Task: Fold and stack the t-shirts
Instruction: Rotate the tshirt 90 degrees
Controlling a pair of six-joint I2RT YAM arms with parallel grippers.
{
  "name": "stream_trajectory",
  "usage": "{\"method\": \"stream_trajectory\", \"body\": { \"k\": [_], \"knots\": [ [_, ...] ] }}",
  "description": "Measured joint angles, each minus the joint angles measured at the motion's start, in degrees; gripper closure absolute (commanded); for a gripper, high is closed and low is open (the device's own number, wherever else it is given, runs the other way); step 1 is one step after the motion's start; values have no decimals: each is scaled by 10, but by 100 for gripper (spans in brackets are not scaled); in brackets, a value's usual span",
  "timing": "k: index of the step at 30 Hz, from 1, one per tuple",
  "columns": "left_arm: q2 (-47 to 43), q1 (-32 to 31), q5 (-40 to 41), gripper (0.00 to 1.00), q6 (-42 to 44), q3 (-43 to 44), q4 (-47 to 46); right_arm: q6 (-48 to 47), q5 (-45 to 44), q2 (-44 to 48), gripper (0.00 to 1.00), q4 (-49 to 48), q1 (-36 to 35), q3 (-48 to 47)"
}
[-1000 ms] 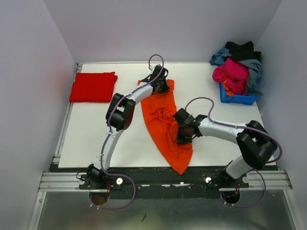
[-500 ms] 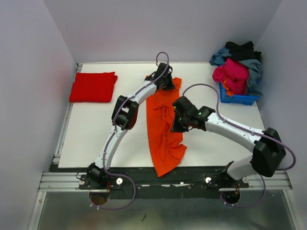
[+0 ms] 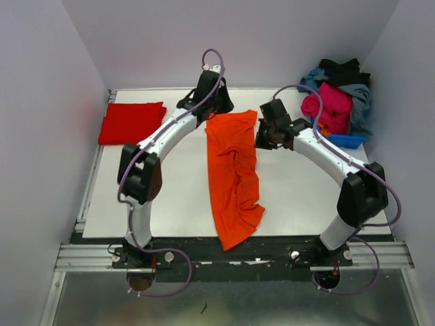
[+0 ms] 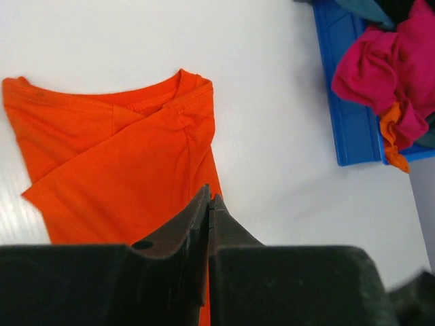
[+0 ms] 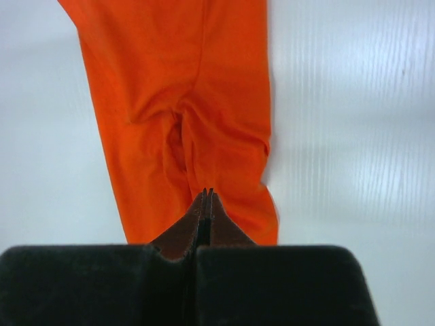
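Note:
The bright orange t-shirt lies stretched lengthwise down the middle of the table, its near end bunched and hanging over the front edge. My left gripper is shut and empty at the shirt's far left corner; in the left wrist view it hovers over the orange cloth. My right gripper is shut and empty at the shirt's far right edge; in the right wrist view it is over the wrinkled orange cloth. A folded red t-shirt lies at the far left.
A blue bin at the far right holds a heap of pink, grey-blue and black shirts. It also shows in the left wrist view. White walls close the table on three sides.
Both arms have swung toward the far end of the table. The shirt's far end is still creased and folded over. The right gripper has left the shirt's middle.

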State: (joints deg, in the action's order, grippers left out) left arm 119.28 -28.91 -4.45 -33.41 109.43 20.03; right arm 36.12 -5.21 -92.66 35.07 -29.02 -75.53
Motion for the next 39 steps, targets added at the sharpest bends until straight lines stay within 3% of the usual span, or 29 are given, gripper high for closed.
{"method": "stream_trajectory", "body": {
  "k": [6,12,28,34,39],
  "knots": [
    [-162,2,19,92,-12,-247,-70,-26,15,-117,99,2,23,-131],
    [-127,4,32,95,-31,-329,-73,-46,28,-224,99,15,34,-220],
    [-35,8,38,99,-61,-329,-95,-49,37,-367,99,46,51,-286],
    [16,21,28,100,-60,-261,-96,-44,47,-393,99,54,74,-325],
    [87,41,7,100,-49,-148,-64,-47,53,-435,99,63,91,-394]
  ]
}}
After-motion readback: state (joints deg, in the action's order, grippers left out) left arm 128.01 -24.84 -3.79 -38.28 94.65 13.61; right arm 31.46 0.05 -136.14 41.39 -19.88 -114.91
